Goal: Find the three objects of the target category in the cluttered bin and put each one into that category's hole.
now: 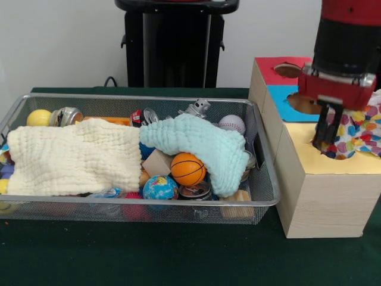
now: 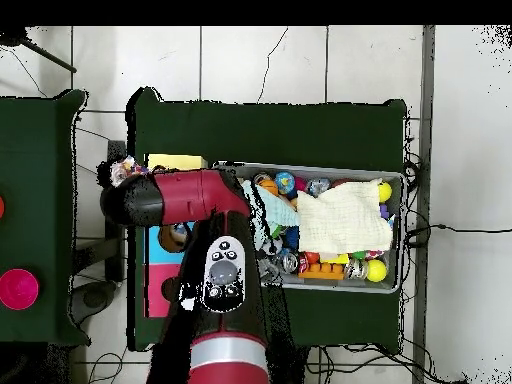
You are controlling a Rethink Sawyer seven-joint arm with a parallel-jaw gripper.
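While the hand [image 1: 326, 142] hangs over the wooden box's [image 1: 324, 196] yellow section, its dark fingers are clamped on a multicoloured spotted cloth [image 1: 357, 134] resting there. To one side, a mesh bin [image 1: 266, 189] holds cream and mint cloths, balls and cans.

Red arm [image 2: 190, 196] across the sorting box [image 2: 176, 161]; cream cloth [image 2: 345, 216] atop the cluttered wire bin [image 2: 402, 232]

Plain white wall [image 1: 59, 42] behind. Table w/ dark green cloth [image 1: 149, 256]. Floor [image 2: 300, 60] was pale tiles, cracked in spots, black cables [image 2: 460, 230] across it.
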